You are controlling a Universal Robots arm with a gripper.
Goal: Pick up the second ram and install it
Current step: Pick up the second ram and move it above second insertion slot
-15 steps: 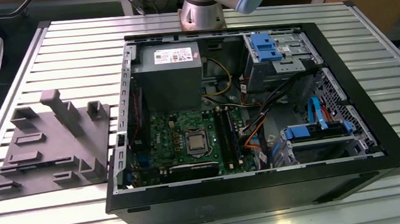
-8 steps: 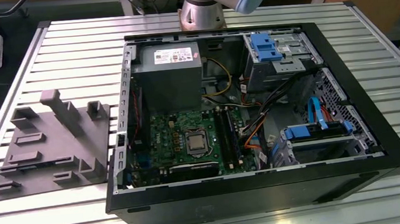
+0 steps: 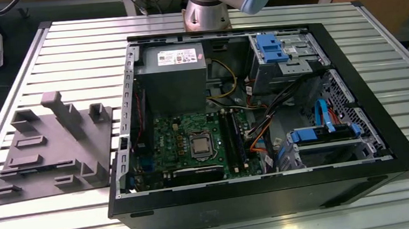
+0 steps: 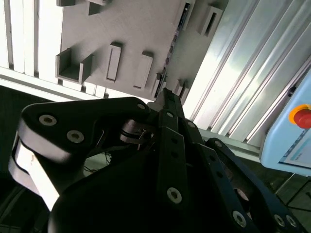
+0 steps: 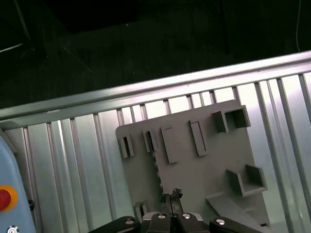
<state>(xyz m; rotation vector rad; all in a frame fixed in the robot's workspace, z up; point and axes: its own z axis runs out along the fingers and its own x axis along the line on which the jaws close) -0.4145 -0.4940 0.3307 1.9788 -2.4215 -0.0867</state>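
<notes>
In the exterior view the arm, just beside the grey holder plate, is cut off by the picture's edge. Well apart from the plate, the memory slots in the computer case are too small for you to tell what sits in them. In the second wrist view the gripper hides part of the plate. In the first wrist view a dark piece in one plate slot is too small to name.

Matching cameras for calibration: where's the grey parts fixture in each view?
Exterior view: grey fixture on the slatted table, at the exterior view's left of the PC case.
First wrist view: fixture beyond the gripper.
Second wrist view: fixture beyond the gripper.
Shared landmark: the slatted table.
</notes>
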